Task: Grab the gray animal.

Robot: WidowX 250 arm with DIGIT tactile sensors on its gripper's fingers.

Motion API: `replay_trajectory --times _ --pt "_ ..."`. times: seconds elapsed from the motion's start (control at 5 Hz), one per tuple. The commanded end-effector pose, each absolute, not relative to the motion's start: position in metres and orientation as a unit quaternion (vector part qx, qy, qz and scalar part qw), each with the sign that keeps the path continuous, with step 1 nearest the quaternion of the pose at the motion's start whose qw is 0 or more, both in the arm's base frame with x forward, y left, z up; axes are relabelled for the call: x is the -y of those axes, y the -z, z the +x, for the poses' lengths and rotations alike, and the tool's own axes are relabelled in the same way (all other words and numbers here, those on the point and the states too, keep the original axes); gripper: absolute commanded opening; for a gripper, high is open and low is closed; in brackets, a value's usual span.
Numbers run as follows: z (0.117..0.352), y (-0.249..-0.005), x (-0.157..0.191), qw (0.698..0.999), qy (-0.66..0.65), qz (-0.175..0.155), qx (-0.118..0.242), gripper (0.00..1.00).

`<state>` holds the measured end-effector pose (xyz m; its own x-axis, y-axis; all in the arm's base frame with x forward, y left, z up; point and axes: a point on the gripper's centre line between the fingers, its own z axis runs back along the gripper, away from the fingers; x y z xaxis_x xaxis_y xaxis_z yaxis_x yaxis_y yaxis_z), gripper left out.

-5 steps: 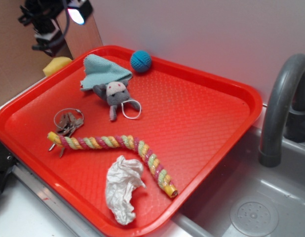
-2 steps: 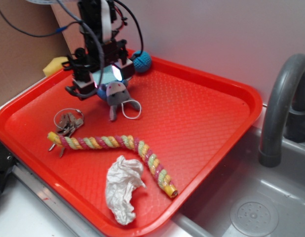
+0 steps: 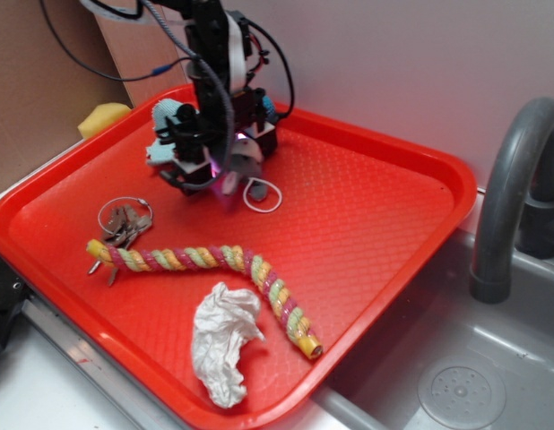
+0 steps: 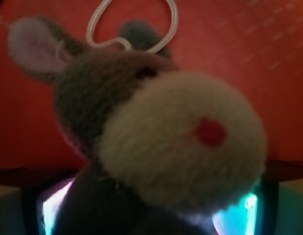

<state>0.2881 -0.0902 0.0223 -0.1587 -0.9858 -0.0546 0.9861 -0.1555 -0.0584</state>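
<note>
Exterior view: the gripper is down at the far left part of the red tray, right over the gray animal, whose white cord loop lies on the tray just to the right. Whether the jaws pinch the toy, I cannot tell. Behind the arm lies a teal cloth. Nearer are keys, a braided rope and crumpled paper. Wrist view: the gray animal fills the frame, pale muzzle forward, loop above its head.
</note>
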Motion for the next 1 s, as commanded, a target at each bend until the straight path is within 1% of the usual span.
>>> replay_trajectory --times 0.0,0.2,0.4,0.6,0.8 --pt "0.253 -0.046 0.105 0.653 0.755 0.035 -0.049 0.0" --pt "0.234 -0.093 0.076 0.742 0.662 0.081 -0.064 0.0" --pt "0.209 -0.142 0.046 0.82 0.563 0.081 -0.061 0.0" --pt "0.187 -0.191 0.032 0.886 0.457 0.055 -0.05 0.0" --pt "0.168 -0.231 0.037 0.938 0.345 0.012 -0.043 0.0"
